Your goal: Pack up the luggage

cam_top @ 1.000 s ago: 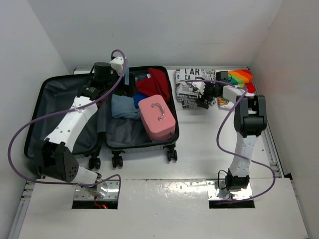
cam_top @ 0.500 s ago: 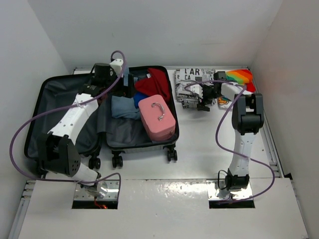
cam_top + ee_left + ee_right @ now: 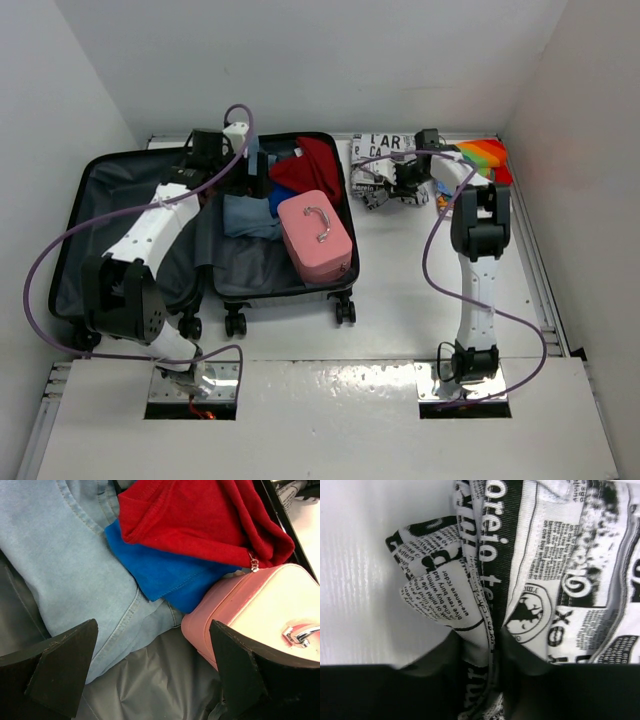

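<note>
The luggage (image 3: 100, 200), in the left half of the top view, shows dark grey-black lining inside black trim. In it lie a pale pink box case (image 3: 316, 240) with a silvery handle (image 3: 320, 222), a red garment (image 3: 312, 165), a royal-blue cloth (image 3: 170, 575) and light-blue denim (image 3: 60, 565). At upper right, a cloth (image 3: 545, 580) printed in black-and-white newspaper lettering lies beside a rainbow-striped item (image 3: 485, 155). Purple cables (image 3: 27, 295) loop over the white table (image 3: 400, 300).

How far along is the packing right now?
Done: jeans, a blue garment, a red garment and the pink case lie in the open luggage. In hand: the right gripper pinches the newspaper-print cloth on the table. To do: that cloth and the rainbow item go in.
</note>
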